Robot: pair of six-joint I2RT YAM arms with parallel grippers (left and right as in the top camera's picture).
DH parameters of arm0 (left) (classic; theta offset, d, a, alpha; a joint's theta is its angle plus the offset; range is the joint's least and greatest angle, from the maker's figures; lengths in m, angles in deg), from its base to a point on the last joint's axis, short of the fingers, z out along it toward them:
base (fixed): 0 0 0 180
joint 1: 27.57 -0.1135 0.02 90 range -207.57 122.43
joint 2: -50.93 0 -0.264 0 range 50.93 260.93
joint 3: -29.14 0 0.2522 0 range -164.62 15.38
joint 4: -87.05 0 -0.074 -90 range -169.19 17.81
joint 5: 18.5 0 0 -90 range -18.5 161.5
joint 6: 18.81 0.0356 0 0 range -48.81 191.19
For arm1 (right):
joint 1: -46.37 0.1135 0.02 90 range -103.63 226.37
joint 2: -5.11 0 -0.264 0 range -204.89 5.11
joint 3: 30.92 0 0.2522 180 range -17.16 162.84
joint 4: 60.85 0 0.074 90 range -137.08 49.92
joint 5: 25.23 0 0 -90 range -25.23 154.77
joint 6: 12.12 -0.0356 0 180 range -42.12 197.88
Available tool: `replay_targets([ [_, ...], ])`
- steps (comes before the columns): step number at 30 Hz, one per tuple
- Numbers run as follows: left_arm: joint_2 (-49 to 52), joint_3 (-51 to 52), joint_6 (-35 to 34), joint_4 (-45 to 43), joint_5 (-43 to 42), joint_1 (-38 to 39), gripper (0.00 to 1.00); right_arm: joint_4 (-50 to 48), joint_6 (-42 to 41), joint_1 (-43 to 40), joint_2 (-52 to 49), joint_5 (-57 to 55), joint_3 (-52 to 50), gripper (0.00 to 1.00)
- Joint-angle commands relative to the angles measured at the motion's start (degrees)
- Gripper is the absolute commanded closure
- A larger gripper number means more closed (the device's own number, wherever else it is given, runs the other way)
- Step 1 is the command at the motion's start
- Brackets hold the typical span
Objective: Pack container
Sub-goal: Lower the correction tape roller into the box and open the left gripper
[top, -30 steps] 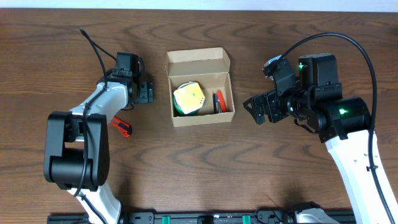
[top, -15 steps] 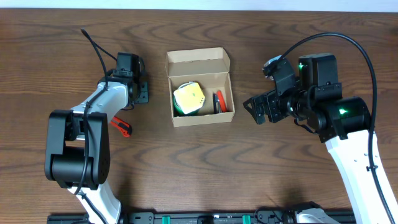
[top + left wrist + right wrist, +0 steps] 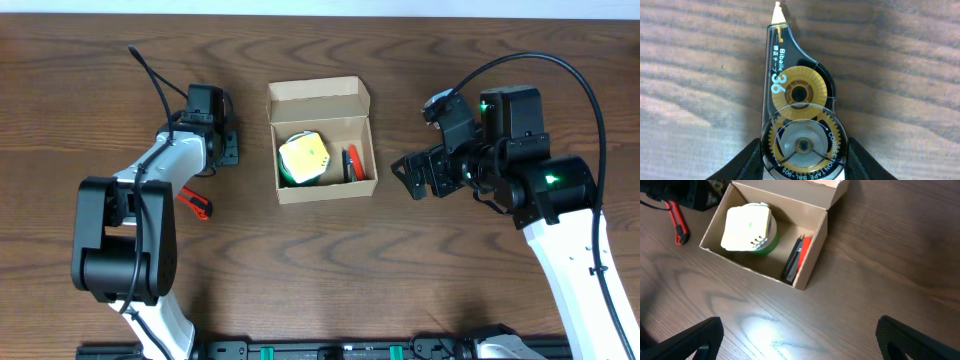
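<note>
The container (image 3: 318, 97) is a tan cardboard box with its flap lid open at the table's middle; it also shows in the right wrist view (image 3: 816, 250). It holds a yellow-and-green roll (image 3: 303, 158) and a red-and-black tool (image 3: 352, 163). My left gripper (image 3: 226, 148) is down at the table left of the box. In the left wrist view its fingers (image 3: 801, 167) press both sides of a clear correction tape dispenser (image 3: 799, 95) with gold gears. My right gripper (image 3: 410, 180) is open and empty right of the box, above bare wood (image 3: 800, 336).
A red-and-black cutter (image 3: 195, 203) lies on the table below the left gripper and also shows in the right wrist view (image 3: 681, 227). The table is dark brown wood.
My left gripper's fingers have drawn in around the correction tape dispenser. The right arm and the box have not moved.
</note>
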Motion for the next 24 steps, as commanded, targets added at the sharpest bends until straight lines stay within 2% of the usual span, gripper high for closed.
replay_targets([
  [1,-2.54,-1.03,-0.92,2.08,0.13,-0.07,0.73,0.07,0.66,-0.35,0.72,0.55,0.22,0.01],
  [10,-17.09,-1.16,-1.33,8.61,-0.2,4.13,0.79,0.07,0.66,-0.35,0.72,0.55,0.22,0.01],
  [17,-25.64,-1.16,-11.04,7.76,-2.45,18.49,0.8,0.07,0.66,-0.35,0.72,0.55,0.22,0.01],
  [24,-22.71,-1.16,-21.77,2.97,-2.45,31.47,0.79,0.07,0.66,-0.35,0.72,0.55,0.22,0.01],
])
